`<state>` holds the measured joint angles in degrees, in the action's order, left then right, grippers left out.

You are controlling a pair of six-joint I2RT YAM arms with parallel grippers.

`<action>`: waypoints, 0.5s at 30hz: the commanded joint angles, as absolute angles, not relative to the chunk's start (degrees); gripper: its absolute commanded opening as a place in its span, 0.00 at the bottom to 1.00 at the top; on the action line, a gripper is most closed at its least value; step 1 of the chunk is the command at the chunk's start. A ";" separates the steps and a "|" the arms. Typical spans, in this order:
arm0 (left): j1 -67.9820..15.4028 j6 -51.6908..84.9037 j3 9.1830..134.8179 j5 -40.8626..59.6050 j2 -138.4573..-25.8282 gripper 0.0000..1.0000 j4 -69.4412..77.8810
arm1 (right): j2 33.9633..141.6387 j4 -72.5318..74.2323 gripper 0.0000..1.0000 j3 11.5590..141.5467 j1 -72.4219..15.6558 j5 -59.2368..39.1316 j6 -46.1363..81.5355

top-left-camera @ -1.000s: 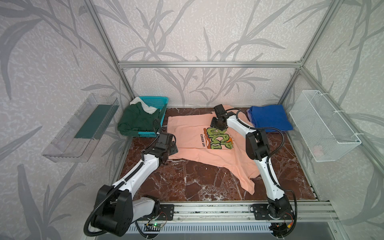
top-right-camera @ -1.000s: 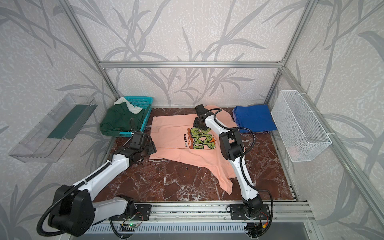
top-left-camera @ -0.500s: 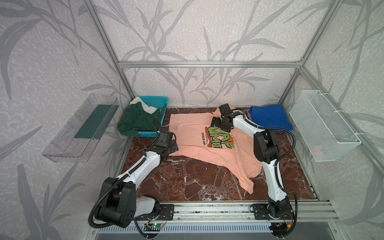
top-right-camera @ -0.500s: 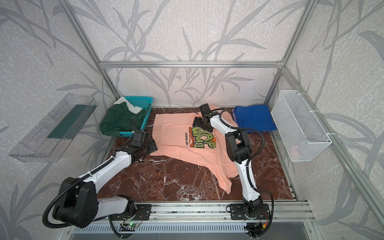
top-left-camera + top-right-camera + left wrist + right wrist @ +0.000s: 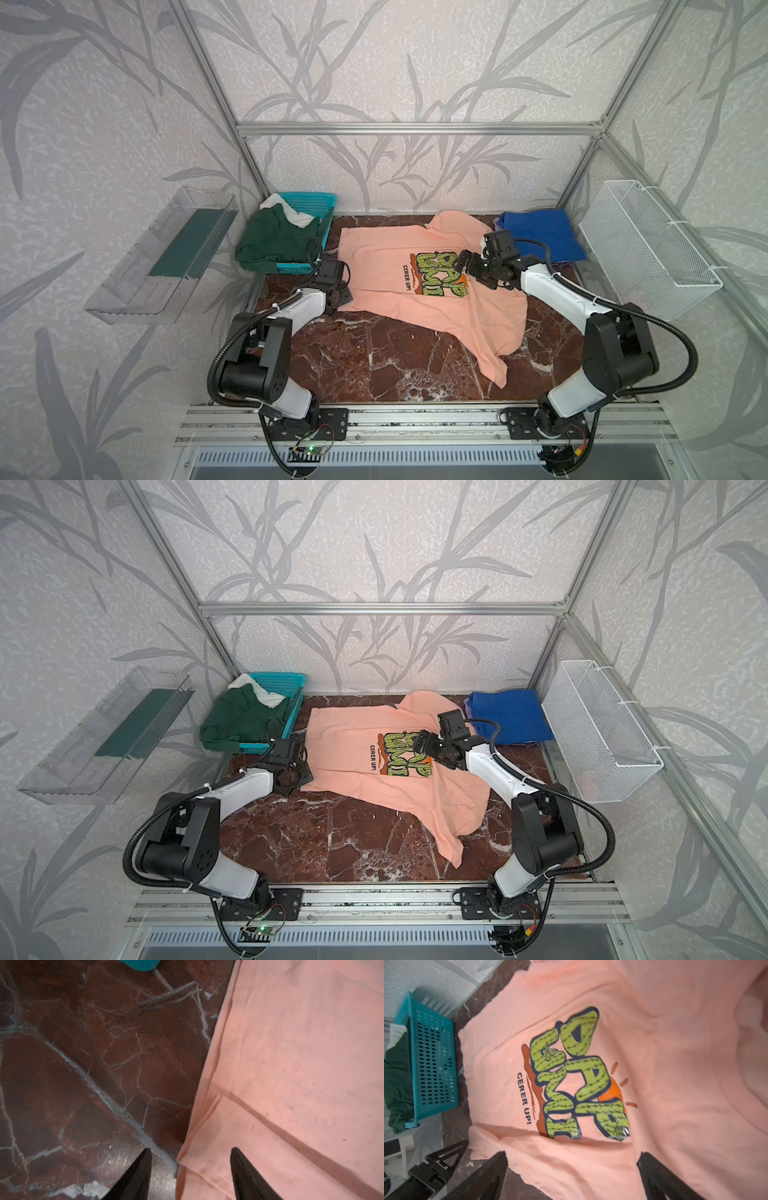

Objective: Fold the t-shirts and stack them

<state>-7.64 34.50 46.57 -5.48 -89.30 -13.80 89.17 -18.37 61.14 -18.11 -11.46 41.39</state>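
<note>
A peach-pink t-shirt (image 5: pixel 415 257) (image 5: pixel 353 746) with green cartoon lettering lies spread on the marble table. My left gripper (image 5: pixel 191 1150) (image 5: pixel 343 293) is open at its near left corner. One finger is over the marble, one over the cloth, and the hem edge lies between them. My right gripper (image 5: pixel 572 1154) (image 5: pixel 461 262) hovers wide open above the print (image 5: pixel 577 1076), holding nothing. A folded royal blue t-shirt (image 5: pixel 540 237) lies at the back right. A dark green t-shirt (image 5: pixel 278 243) and a white one (image 5: pixel 291 212) hang out of the teal basket (image 5: pixel 313 201).
A white wire basket (image 5: pixel 648 245) hangs on the right wall. A clear plastic tray (image 5: pixel 162 257) hangs on the left wall. Both arm bases sit on the aluminium rail (image 5: pixel 415 419) along the front edge. Bare marble (image 5: pixel 374 353) shows in front of the peach-pink shirt.
My right gripper opened wide and drew back from the shirt's collar end towards the right front, over the print. My left gripper's fingers came a little closer together at the corner.
</note>
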 commanded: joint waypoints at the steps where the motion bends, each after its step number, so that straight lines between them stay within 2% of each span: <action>1: -6.88 34.28 48.75 -3.66 -90.87 0.59 -14.18 | 83.36 -14.58 0.99 56.07 -16.18 -12.77 43.24; 10: -6.38 35.42 48.74 0.28 -93.59 0.50 -12.12 | 80.05 -18.58 0.99 54.62 -12.54 -13.69 39.48; 15: -6.18 34.89 48.49 -0.33 -93.78 0.40 -11.87 | 81.13 -17.49 0.99 54.40 -12.13 -15.15 40.19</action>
<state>-6.52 34.72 47.83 -0.27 -93.49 -12.40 81.23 -17.39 54.15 -12.36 -13.72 40.62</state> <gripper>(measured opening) 0.403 0.991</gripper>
